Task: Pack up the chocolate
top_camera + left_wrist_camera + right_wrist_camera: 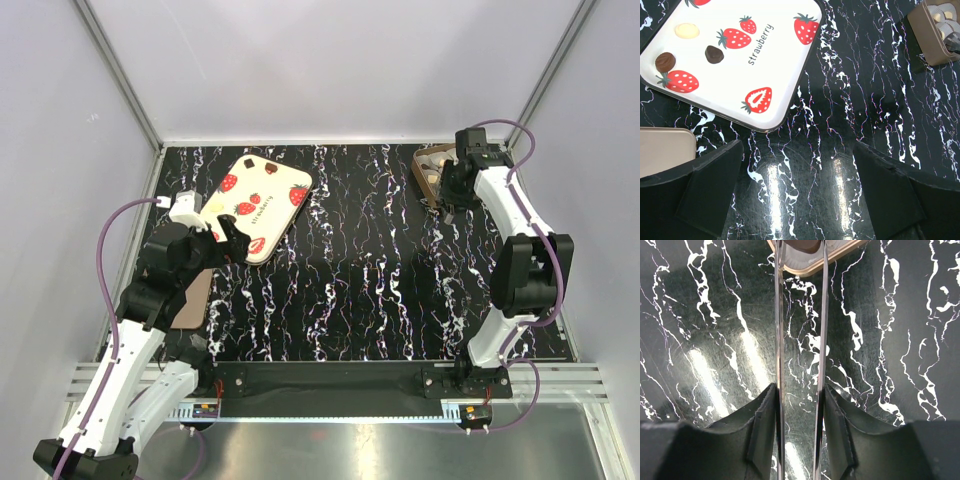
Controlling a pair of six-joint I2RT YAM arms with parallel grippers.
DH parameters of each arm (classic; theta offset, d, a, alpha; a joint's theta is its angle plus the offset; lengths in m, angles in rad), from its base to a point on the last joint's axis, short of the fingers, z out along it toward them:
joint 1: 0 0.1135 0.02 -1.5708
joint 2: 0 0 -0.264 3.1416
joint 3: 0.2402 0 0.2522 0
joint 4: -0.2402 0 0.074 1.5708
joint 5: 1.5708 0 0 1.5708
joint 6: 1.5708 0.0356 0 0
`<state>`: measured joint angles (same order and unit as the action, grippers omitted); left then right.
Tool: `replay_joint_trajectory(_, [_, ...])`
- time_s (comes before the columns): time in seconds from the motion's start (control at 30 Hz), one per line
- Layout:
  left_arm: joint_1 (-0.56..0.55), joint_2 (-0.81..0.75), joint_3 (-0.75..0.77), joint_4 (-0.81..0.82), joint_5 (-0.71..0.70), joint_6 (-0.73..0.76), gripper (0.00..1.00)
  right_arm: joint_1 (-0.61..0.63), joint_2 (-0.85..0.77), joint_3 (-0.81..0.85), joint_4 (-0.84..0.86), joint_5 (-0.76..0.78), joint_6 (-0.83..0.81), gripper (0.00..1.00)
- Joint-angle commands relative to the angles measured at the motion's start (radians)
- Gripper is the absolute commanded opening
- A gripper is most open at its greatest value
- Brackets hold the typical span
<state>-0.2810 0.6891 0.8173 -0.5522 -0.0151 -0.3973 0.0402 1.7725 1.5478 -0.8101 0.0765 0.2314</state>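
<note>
Placing step, I reckon: my right gripper (800, 390) clamps tongs (779, 340), tips around a brown chocolate (800, 244) at the tray (840, 251). Left gripper (797, 150) gapes wide, empty. Next: ease the tongs apart and drop it in.

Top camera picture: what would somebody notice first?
The cream tray with red strawberries pops out at the back left of the black, white-veined table. At the back right, the right gripper pinches shiny metal tweezers that reach to a small brown box. The left gripper hangs open near the tray.
</note>
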Motion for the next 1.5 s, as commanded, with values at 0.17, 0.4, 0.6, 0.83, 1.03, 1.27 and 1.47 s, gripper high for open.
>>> replay_joint_trajectory(0.17, [0.000,0.000,0.006,0.034,-0.011,-0.002,0.99,-0.002,-0.010,0.070,-0.008,0.039,-0.010,0.47])
replay_joint_trajectory(0.4, [0.000,-0.003,0.006,0.034,-0.011,-0.003,0.99,0.001,-0.015,0.095,-0.026,0.039,-0.010,0.49])
replay_joint_trajectory(0.6, [0.000,-0.002,0.006,0.035,-0.011,-0.003,0.99,0.000,-0.013,0.115,-0.038,0.040,-0.009,0.51])
replay_joint_trajectory(0.83, [0.000,0.003,0.006,0.038,-0.006,-0.003,0.99,0.004,-0.054,0.161,-0.081,-0.030,0.022,0.49])
replay_joint_trajectory(1.03, [0.000,0.004,0.011,0.046,0.009,-0.017,0.99,0.108,-0.152,0.133,-0.073,-0.072,0.057,0.48])
replay_joint_trajectory(1.27, [-0.001,0.015,0.068,0.048,0.133,-0.040,0.99,0.354,-0.231,0.011,-0.012,-0.037,0.143,0.49])
replay_joint_trajectory(1.47, [-0.001,0.056,0.134,0.005,0.172,-0.028,0.99,0.489,-0.272,-0.150,0.145,0.011,0.183,0.49])
